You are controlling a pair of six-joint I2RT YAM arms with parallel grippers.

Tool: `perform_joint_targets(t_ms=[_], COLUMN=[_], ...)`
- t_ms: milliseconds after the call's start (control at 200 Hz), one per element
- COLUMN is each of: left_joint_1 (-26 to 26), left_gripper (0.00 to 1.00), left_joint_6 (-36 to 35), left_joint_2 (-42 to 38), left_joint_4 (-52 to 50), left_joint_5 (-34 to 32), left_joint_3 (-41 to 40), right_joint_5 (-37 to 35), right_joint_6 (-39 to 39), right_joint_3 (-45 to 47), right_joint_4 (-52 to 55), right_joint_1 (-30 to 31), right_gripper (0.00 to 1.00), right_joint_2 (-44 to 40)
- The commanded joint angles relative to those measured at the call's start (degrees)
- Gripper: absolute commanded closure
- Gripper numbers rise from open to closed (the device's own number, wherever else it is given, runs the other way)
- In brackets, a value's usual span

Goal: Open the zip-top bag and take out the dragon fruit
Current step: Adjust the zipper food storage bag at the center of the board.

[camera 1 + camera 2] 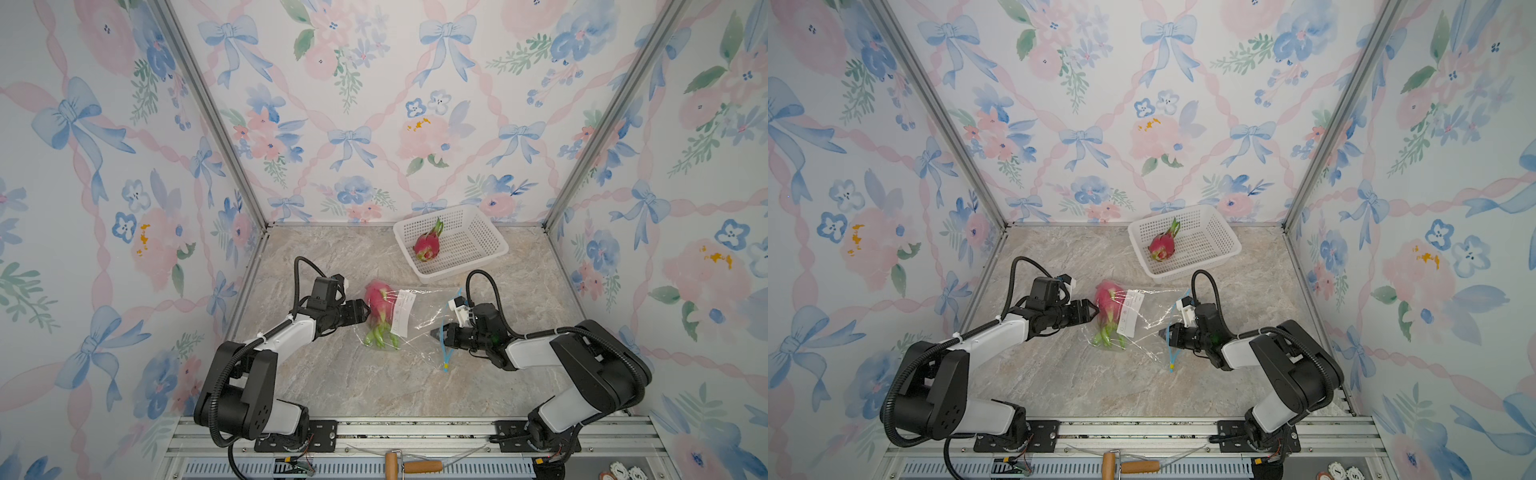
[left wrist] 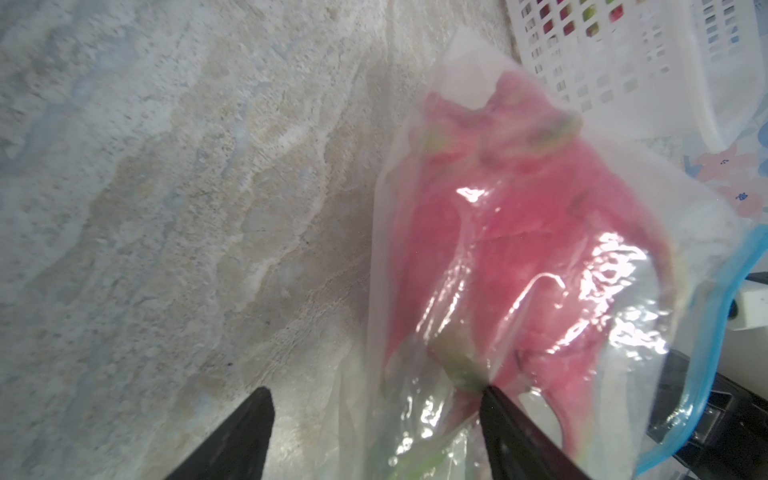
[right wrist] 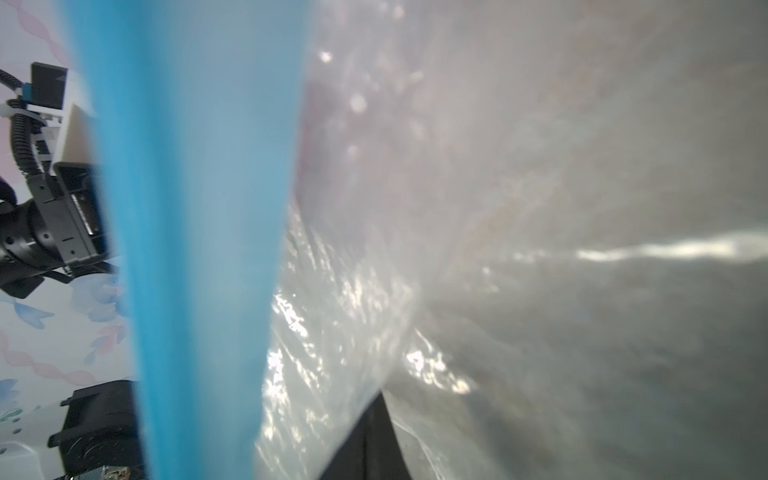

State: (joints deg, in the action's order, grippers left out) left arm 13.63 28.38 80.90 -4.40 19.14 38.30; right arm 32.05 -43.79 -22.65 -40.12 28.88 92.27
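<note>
The clear zip-top bag (image 1: 419, 311) (image 1: 1152, 318) lies flat mid-table, white label (image 1: 402, 313) up. A pink dragon fruit (image 1: 376, 301) (image 1: 1106, 297) (image 2: 519, 232) with green tips sits inside its left end. My left gripper (image 1: 365, 311) (image 1: 1094, 309) (image 2: 374, 390) is open at that end. One finger touches the film over the fruit; the other is over bare table. My right gripper (image 1: 432, 332) (image 1: 1160, 332) (image 3: 376, 395) is shut on the bag's film just inside the blue zip strip (image 1: 444, 332) (image 3: 199, 208). The strip's yellow tab (image 1: 446, 366) hangs near the table.
A white perforated basket (image 1: 465, 245) (image 1: 1200, 245) stands at the back right, just behind the bag, with another dragon fruit (image 1: 428, 245) (image 1: 1163, 247) in it. Flowered walls close in three sides. A wooden-handled tool (image 1: 411, 465) lies on the front rail.
</note>
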Motion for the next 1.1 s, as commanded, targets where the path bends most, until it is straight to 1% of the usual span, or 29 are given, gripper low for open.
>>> perform_joint_targets(t_ms=[0, 65, 90, 110, 130, 165, 185, 280, 330, 420, 455, 515, 570, 710, 785, 825, 880, 940, 955, 1000, 1025, 1040, 1060, 1095], left_joint_1=[-0.65, -1.01, -1.17, -1.23, -1.30, -1.46, -1.43, -1.42, -1.43, -1.18, -0.88, 0.59, 2.97, 11.75, 15.08, 15.87, 15.42, 16.26, 17.41, 20.18, 20.09, 19.28, 17.59, 13.77], left_gripper=[0.33, 0.54, 0.65, 0.73, 0.83, 0.95, 1.00, 1.00, 1.00, 1.00, 1.00, 1.00, 1.00, 1.00, 1.00, 1.00, 1.00, 1.00, 1.00, 1.00, 1.00, 1.00, 1.00, 1.00], left_joint_6=[-0.24, 0.22, 0.36, 0.52, 0.53, 0.49, 0.49, 0.27, 0.41, 0.02, -0.14, -0.38, -1.00, -2.42, -2.79, -3.54, -3.23, 0.42, 0.43, -1.23, -1.84, -2.10, -2.12, -1.59], left_joint_2=[0.04, 0.80, 1.09, 1.40, 1.58, 1.88, 1.93, -0.04, -2.17, -6.20, -7.41, -8.82, -9.49, -8.52, -7.44, -7.17, -7.25, -8.26, -8.69, -10.09, -10.49, -10.53, -10.44, -9.97], left_joint_4=[-0.55, 0.69, 1.23, 1.51, 1.73, 1.81, 1.73, 1.18, 0.92, -0.40, -1.02, -2.36, -4.05, -8.52, -11.04, -12.23, -13.45, -13.27, -13.21, -13.71, -14.51, -14.84, -14.94, -14.92], left_joint_5=[0.89, 2.51, 3.29, 3.76, 4.54, 5.56, 6.17, 7.76, 8.47, 9.83, 11.01, 12.66, 12.80, 9.25, 6.52, 5.34, 3.60, 6.34, 5.75, -0.74, -3.45, -3.94, -3.22, 0.31], left_joint_3=[-1.13, -1.55, -1.65, -1.59, -1.45, -1.08, -0.78, 0.62, 1.49, 3.59, 6.52, 9.40, 12.60, 21.55, 24.33, 24.26, 22.59, 22.81, 23.30, 23.92, 23.34, 22.62, 21.31, 18.66], right_joint_5=[3.82, 4.61, 4.70, 4.69, 4.48, 3.55, 2.42, -1.90, -3.32, -4.35, -4.53, -4.23, -4.16, -3.02, -2.48, -2.31, -2.27, -1.95, -1.85, -2.16, -2.18, -2.15, -1.91, -1.69], right_joint_6=[-2.38, -3.11, -3.12, -2.91, -2.69, -2.02, -1.53, -0.16, -0.37, -1.36, -1.55, -1.48, -1.71, -3.23, -4.73, -5.30, -5.76, -5.82, -5.64, -5.35, -5.26, -5.25, -5.26, -5.45], right_joint_3=[0.19, 0.09, -0.09, -0.37, -0.67, -1.29, -1.61, -2.75, -2.75, -2.15, -2.13, -2.13, -2.13, -1.22, -0.69, -0.39, -0.01, 0.29, 0.37, 0.52, 0.43, 0.38, 0.29, 0.29], right_joint_4=[-11.21, -14.28, -14.18, -13.53, -12.46, -9.67, -8.20, 0.98, 3.47, 3.91, 3.82, 3.24, 2.37, -4.23, -7.80, -9.30, -10.82, -11.50, -11.63, -11.65, -11.65, -11.79, -12.09, -12.87], right_joint_1=[0.42, 0.81, 0.97, 1.02, 1.02, 0.96, 0.84, -0.11, -0.97, -2.40, -2.72, -2.70, -2.70, -2.74, -2.80, -2.86, -2.78, -2.88, -2.80, -2.83, -2.87, -2.87, -2.89, -2.87], right_gripper=[0.94, 0.92, 0.92, 0.92, 0.92, 0.92, 0.92, 0.94, 0.95, 0.95, 0.95, 0.95, 0.95, 0.95, 0.95, 0.95, 0.95, 0.95, 0.95, 0.95, 0.95, 0.95, 0.95, 0.96], right_joint_2=[2.28, 4.76, 5.22, 5.55, 5.90, 6.23, 6.39, 6.85, 7.41, 8.58, 8.96, 9.60, 10.27, 12.74, 14.45, 15.11, 15.80, 16.27, 16.35, 16.36, 16.40, 16.51, 16.61, 16.71])
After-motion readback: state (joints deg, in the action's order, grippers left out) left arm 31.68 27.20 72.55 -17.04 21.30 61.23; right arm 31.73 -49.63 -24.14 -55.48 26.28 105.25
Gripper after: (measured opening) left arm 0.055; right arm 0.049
